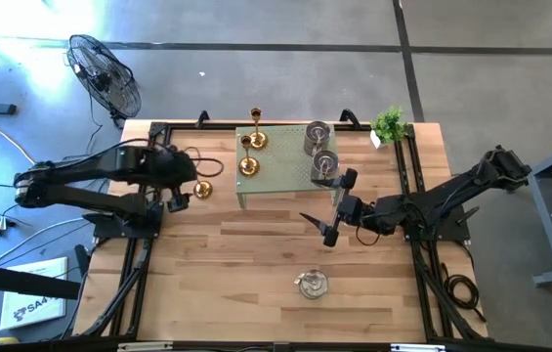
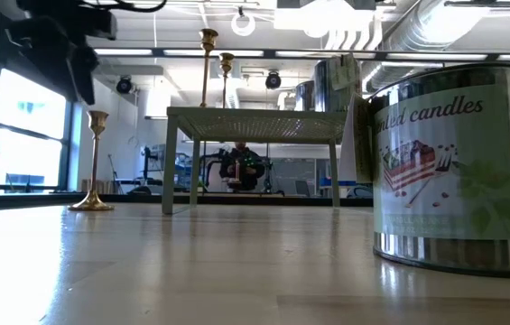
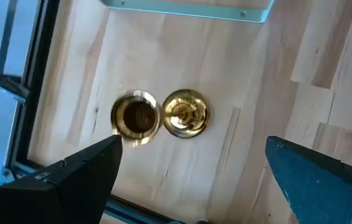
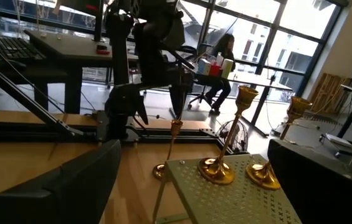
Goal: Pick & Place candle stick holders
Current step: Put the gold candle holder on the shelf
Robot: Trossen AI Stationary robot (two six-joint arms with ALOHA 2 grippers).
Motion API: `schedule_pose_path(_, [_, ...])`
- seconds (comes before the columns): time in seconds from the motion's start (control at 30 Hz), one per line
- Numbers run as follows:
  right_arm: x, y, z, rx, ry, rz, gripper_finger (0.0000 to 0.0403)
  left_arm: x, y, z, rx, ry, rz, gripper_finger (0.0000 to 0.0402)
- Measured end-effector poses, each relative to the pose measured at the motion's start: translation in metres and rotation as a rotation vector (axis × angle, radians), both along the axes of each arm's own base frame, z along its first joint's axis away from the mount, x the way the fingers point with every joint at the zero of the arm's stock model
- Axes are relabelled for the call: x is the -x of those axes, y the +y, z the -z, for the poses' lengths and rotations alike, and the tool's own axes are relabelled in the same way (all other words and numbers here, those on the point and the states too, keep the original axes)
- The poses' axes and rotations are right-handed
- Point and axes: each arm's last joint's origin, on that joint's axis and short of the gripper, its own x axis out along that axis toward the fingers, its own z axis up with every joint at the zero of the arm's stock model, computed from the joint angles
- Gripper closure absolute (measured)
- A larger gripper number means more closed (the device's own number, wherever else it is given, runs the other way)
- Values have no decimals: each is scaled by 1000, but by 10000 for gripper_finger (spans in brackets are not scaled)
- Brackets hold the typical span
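Two gold brass holders (image 1: 249, 154) stand upright on the green stand's left side, two silvery candle tins (image 1: 318, 149) on its right. A third brass holder (image 1: 202, 189) stands left on the surface, a candle tin (image 1: 313, 284) near the front.

table top (image 1: 256, 284) is light blond wood with streaky plank grain, framed by black rails (image 1: 131, 284). the little stand (image 1: 280, 168) in the upper middle is pale mint green with a dotted perforated top. two brass candle stick holders (image 1: 252, 142) on it are shiny gold, same as the third gold one (image 1: 203, 189) left of the stand on the wood. the two candle tins (image 1: 318, 139) on the stand look silvery grey, and so does the one (image 1: 312, 284) at lower centre; up close its label has a red, white and green print with dark script lettering. potted plant (image 1: 389, 124) at upper right is bright green. both arms are black. floor is plain grey.
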Motion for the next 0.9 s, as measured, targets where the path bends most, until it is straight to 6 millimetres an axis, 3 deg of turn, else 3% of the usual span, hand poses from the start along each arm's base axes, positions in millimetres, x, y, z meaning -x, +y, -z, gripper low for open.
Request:
schedule_pose_path(0.17, [0, 0, 1, 8, 12, 0, 3, -16, 3, -13, -5, 18, 45, 14])
schedule_pose_path(0.47, [0, 0, 5, -6, 46, -1, 3, -9, 2, -51, -82, -2, 110, 14])
schedule_pose_path(0.6, [0, 0, 6, -5, 48, -1, 3, -6, 8, -55, -103, 10, 107, 14])
schedule_pose_path(0.9, [0, 0, 6, -22, 42, -1, 3, 3, 38, -50, 47, -6, 74, 14])
